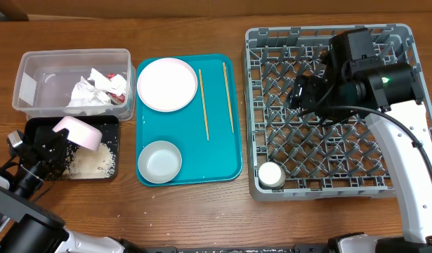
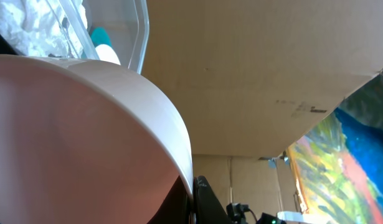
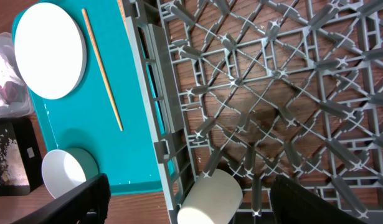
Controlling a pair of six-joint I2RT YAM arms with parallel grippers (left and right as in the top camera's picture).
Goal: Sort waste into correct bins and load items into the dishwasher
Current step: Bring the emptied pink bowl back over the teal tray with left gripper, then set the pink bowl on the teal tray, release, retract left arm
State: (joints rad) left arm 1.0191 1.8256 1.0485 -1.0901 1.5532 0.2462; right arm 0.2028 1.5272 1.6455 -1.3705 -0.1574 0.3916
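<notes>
- Two arms appear in the overhead view. The left gripper (image 1: 55,143) is at the near left of the table (image 1: 201,211), its jaws clamped on a pink bowl (image 1: 79,132) that is tipped on its side over the black tray (image 1: 112,125).
- Loose rice (image 1: 93,163) lies in the right part of that tray, just below the tipped bowl.
- Just behind the black tray stands the clear tub (image 1: 33,84), which holds crumpled white paper (image 1: 93,91) with red marks.
- In the middle, the teal tray (image 1: 219,158) carries the white plate (image 1: 166,84) at its far left and a pale bowl (image 1: 159,160) at its near left. Two chopsticks (image 1: 203,104) lie lengthwise to the right of the plate, apart from each other.
- On the right, the grey dish rack (image 1: 328,186) holds a small white cup (image 1: 272,174) in its near left corner. The right gripper (image 1: 300,95) hangs over the far middle of the rack.
- The left wrist view is mostly filled by the pink bowl's inside on its left half. One dark finger (image 2: 200,198) presses against the bowl at the bottom edge, and the other finger shows on the other side of the bowl's wall. A corner of the clear tub, with paper inside, shows at the top left.
- The right wrist view shows two dark fingers (image 3: 79,199) at the bottom corners. The jaws are spread wide and grasp nothing.
- Below and between the fingers, untouched, the cup sits among the pegs against the rack's wall.
- Beyond that wall, the same view takes in the teal tray with the plate, one chopstick and the pale bowl.
</notes>
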